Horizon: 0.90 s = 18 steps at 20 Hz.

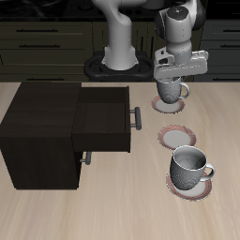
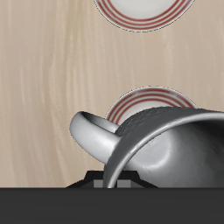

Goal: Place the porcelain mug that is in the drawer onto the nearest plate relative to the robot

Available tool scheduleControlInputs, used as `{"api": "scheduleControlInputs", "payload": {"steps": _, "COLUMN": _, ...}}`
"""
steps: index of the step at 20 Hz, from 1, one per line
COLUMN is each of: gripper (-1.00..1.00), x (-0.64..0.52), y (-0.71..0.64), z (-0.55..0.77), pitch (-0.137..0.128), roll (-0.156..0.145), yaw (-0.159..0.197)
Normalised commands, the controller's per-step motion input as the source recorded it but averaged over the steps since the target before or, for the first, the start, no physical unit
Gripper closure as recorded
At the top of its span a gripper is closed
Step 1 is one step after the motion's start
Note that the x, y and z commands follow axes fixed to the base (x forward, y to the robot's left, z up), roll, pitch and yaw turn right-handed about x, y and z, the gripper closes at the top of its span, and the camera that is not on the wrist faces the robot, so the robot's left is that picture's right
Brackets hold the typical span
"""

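- Low dark brown wooden cabinet [image 1: 42, 131]: stands on the table, well apart from the saucers.
- Wide, almost black wooden drawer with grey metal bar handle [image 1: 105, 120]: pulled open, no mug visible inside.
- Small round saucer with reddish-brown rim and pale grey centre [image 1: 175, 138]: bare, midway along the row of three.
- Second grey mug [image 1: 189, 167]: sits upright on the saucer nearest the table's front edge.
- Pale grey-white speckled porcelain mug with loop handle [image 1: 170, 88]: gripped and hanging directly above the target plate.
- Target plate, a matching saucer closest to the robot's base [image 1: 183, 92]: lies straight below the mug; judged, the coming move is a short vertical descent.
- Boxy two-finger gripper [image 1: 178, 67]: clenched on the porcelain mug's rim.
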Motion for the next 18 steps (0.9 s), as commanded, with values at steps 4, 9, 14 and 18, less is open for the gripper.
{"api": "scheduleControlInputs", "payload": {"steps": 4, "gripper": 1.00, "x": 0.19, "y": -0.18, "z": -0.26, "pitch": 0.058, "roll": -0.076, "yaw": -0.028}}
{"api": "scheduleControlInputs", "payload": {"steps": 9, "gripper": -1.00, "x": 0.03, "y": -0.05, "z": -0.06, "pitch": 0.027, "roll": -0.022, "yaw": -0.031}}
{"api": "scheduleControlInputs", "payload": {"steps": 14, "gripper": -1.00, "x": 0.07, "y": -0.08, "z": 0.15, "pitch": -0.009, "roll": 0.004, "yaw": -0.024}}
{"api": "scheduleControlInputs", "payload": {"steps": 18, "gripper": -1.00, "x": 0.01, "y": -0.02, "z": 0.12, "pitch": -0.014, "roll": 0.006, "yaw": -0.007}}
